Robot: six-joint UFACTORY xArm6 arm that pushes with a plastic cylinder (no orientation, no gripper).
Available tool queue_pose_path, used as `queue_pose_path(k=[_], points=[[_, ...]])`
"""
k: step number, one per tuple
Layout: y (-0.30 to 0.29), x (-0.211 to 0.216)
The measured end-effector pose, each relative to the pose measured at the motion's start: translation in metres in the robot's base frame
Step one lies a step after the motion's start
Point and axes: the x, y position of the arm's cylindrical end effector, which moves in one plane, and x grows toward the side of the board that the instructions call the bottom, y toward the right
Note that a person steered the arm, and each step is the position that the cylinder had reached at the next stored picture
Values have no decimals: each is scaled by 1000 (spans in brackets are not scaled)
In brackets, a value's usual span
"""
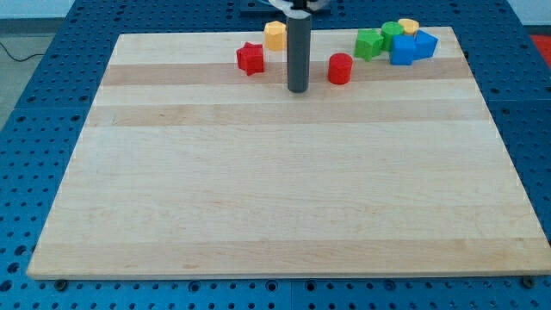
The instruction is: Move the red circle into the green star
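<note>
Nearest, item one: wooden board [284, 224], pale planks running left to right, its near edge close to the view's bottom and bare wood across the near and middle bands. Surround: blue perforated table [26, 155], showing past the board's left, right and near edges. Item two: my tip [298, 89], lower end of a straight dark rod, resting on the board in the far band; the arm carries no gripper, so no open or closed state applies. Item three: red circle [340, 69], a short cylinder, just right of the tip and apart from it, with a strip of bare wood between. Item four: red star [250, 58], left of the tip, also apart from it. Item five: yellow block [275, 34], shape unclear, farther back and just right of the red star, close to the far edge. Item six: cluster near the far right corner, starting just right of and behind the red circle with only a narrow gap between. Contents: green star [370, 43] at the cluster's left end; green block [393, 33] beside it, shape unclear; yellow block at the back [408, 26], partly hidden; blue block [402, 51] in front; blue block at the right end [425, 43], touching its neighbour. Cluster members crowd together, contacts mostly indistinct.
</note>
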Motion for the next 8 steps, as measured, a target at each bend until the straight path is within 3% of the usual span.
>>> queue_pose_path(k=[3,5,8], points=[[70,-31],[-5,-30],[91,-42]])
